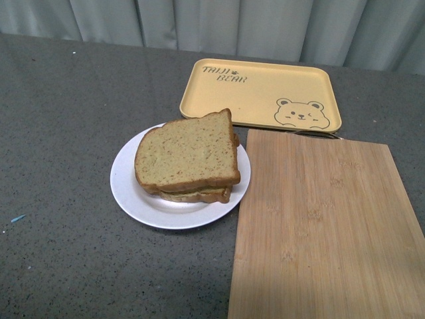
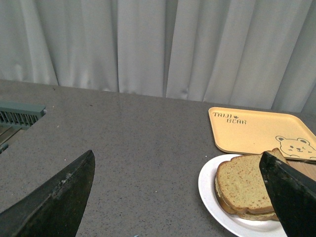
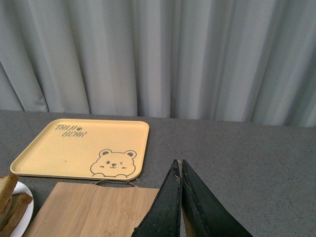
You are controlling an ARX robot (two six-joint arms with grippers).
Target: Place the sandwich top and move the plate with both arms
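The sandwich top (image 1: pixel 189 154), a tan speckled bread slice, lies on another slice on the round white plate (image 1: pixel 129 189), left of centre on the grey table. No arm shows in the front view. In the left wrist view my left gripper (image 2: pixel 177 165) is open and empty, its fingers (image 2: pixel 59 197) wide apart above the table, the sandwich top (image 2: pixel 242 182) and plate (image 2: pixel 210 190) by its one finger. In the right wrist view my right gripper (image 3: pixel 178 168) is shut and empty, above the table near the board's far corner; the plate edge (image 3: pixel 24 210) shows at the side.
A yellow tray (image 1: pixel 259 93) with a bear drawing lies behind the plate. A bamboo cutting board (image 1: pixel 325 226) lies right of the plate, touching its rim. Grey curtains hang behind the table. A grey-green slotted object (image 2: pixel 19 116) sits at the table's far left.
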